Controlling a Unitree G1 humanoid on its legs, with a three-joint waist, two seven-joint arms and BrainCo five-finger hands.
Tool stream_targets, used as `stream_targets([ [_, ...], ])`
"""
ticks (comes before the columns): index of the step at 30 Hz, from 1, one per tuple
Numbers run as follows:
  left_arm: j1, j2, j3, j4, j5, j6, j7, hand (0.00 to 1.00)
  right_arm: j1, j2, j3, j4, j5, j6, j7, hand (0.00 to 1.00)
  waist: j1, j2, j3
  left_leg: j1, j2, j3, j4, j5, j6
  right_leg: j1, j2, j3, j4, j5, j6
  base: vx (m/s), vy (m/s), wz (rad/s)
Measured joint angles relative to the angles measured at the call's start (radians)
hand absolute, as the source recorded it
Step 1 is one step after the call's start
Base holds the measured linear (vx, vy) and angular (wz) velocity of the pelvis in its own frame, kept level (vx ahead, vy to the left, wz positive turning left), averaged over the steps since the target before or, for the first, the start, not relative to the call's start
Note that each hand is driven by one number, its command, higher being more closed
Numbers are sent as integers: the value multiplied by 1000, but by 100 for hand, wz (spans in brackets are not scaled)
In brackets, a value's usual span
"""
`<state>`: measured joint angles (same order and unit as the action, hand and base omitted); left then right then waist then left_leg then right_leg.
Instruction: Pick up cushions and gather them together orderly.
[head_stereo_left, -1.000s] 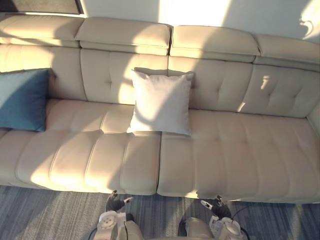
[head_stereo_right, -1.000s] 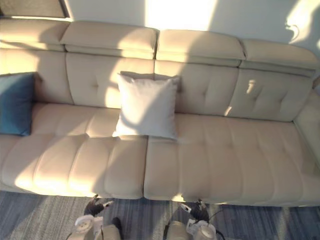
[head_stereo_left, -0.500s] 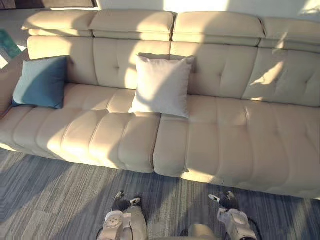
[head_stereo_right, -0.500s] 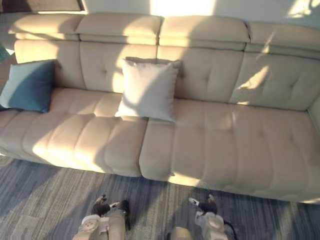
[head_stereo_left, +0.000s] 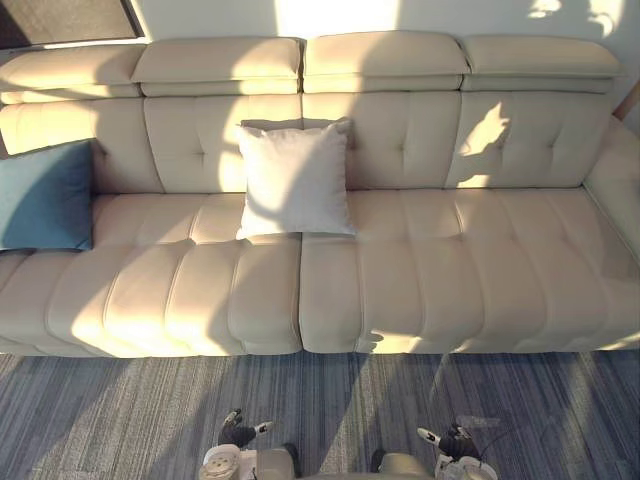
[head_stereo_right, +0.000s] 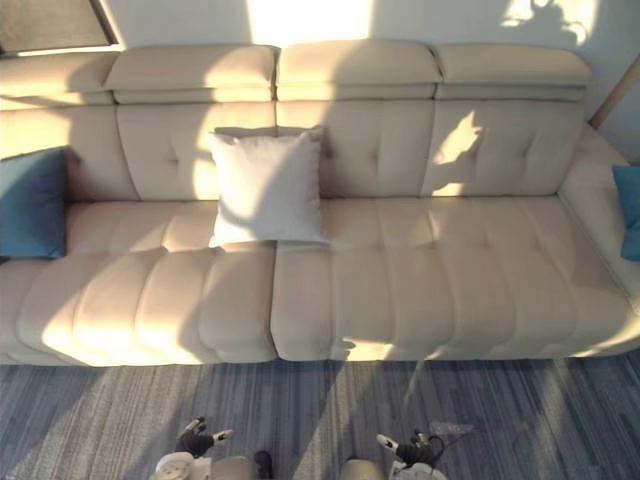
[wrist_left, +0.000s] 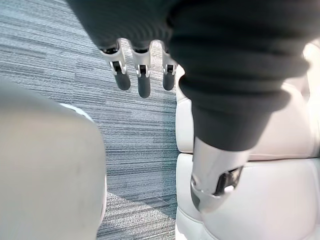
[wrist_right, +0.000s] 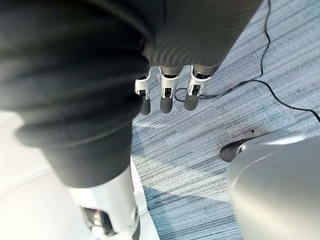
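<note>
A white cushion (head_stereo_left: 295, 180) leans upright against the back of the beige sofa (head_stereo_left: 430, 290), near its middle. A blue cushion (head_stereo_left: 45, 195) stands at the sofa's left end. Another blue cushion (head_stereo_right: 629, 210) peeks in on the sofa's right arm. My left hand (head_stereo_left: 238, 437) and right hand (head_stereo_left: 448, 443) hang low over the carpet, well in front of the sofa. Both are open with relaxed fingers (wrist_left: 143, 75) and hold nothing; the right hand's fingers (wrist_right: 167, 95) point down at the floor.
Grey striped carpet (head_stereo_left: 120, 420) lies between me and the sofa's front edge. The sofa seat to the right of the white cushion is bare. A dark framed picture's edge (head_stereo_left: 60, 18) is at the back left.
The camera has moved: the view has swung right and back, so the sofa's right end and a second blue cushion now show. Cushions have not moved, but both hands have.
</note>
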<state>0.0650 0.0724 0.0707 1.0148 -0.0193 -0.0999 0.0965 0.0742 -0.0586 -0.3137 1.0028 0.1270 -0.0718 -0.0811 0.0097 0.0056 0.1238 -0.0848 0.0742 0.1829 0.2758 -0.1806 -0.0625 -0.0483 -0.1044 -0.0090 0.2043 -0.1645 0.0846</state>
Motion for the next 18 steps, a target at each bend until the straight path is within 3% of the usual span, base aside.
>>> stream_targets([
  [5,-19,0,-1,18,23,1,-7,0,-22,-1,0,1,8,0,0,0,-2,7,-3,-4,23,81,-16,2,4,-66,36,113,-45,73,5,-7,17,-81],
  [6,-21,-1,1,18,32,1,-7,0,-46,-2,5,2,11,0,0,0,0,11,-2,-8,44,117,-21,2,5,-108,60,94,-56,139,10,-53,11,-180],
  [7,-21,-2,6,18,39,1,-7,0,-70,-1,15,1,11,-1,-1,0,6,22,-3,-11,85,161,-39,6,11,-130,75,24,-101,201,-11,-79,-53,-212],
  [8,-27,1,9,19,45,5,-7,0,-89,1,21,1,10,0,-3,0,11,19,6,2,99,234,-52,9,7,-147,46,-192,-47,159,-77,-68,-68,-197],
  [9,-39,5,6,16,55,9,-7,0,-96,-3,20,4,8,1,-6,0,9,10,6,20,102,294,-53,9,7,-150,-6,-392,22,98,-114,-63,-81,-161],
  [11,-45,19,8,15,59,8,-7,0,-101,-13,23,18,-5,2,-11,0,12,-3,8,64,112,412,-38,8,7,-110,-76,-663,71,23,-155,-42,-97,-175],
  [13,-58,32,7,16,69,7,-7,0,-104,-30,39,14,-10,1,-15,0,-6,1,25,92,126,433,-6,-1,-3,-101,-74,-677,93,10,-151,-42,-179,-142],
  [15,-63,29,-13,18,79,6,-8,0,-87,-62,43,20,-10,5,-17,0,-4,33,37,112,183,435,51,-59,-32,-108,1,-570,92,-19,-138,-18,-191,-122],
  [17,-52,30,-20,22,92,6,-12,0,-69,-62,43,35,-10,5,-17,0,-15,32,40,82,252,403,221,-64,-20,-103,30,-544,109,-55,-158,15,-211,-82],
  [18,-52,24,-20,26,96,6,-13,0,-49,-65,43,37,-9,5,-17,0,-20,37,42,31,309,361,377,-45,10,-91,58,-532,107,-61,-169,18,-210,-56],
])
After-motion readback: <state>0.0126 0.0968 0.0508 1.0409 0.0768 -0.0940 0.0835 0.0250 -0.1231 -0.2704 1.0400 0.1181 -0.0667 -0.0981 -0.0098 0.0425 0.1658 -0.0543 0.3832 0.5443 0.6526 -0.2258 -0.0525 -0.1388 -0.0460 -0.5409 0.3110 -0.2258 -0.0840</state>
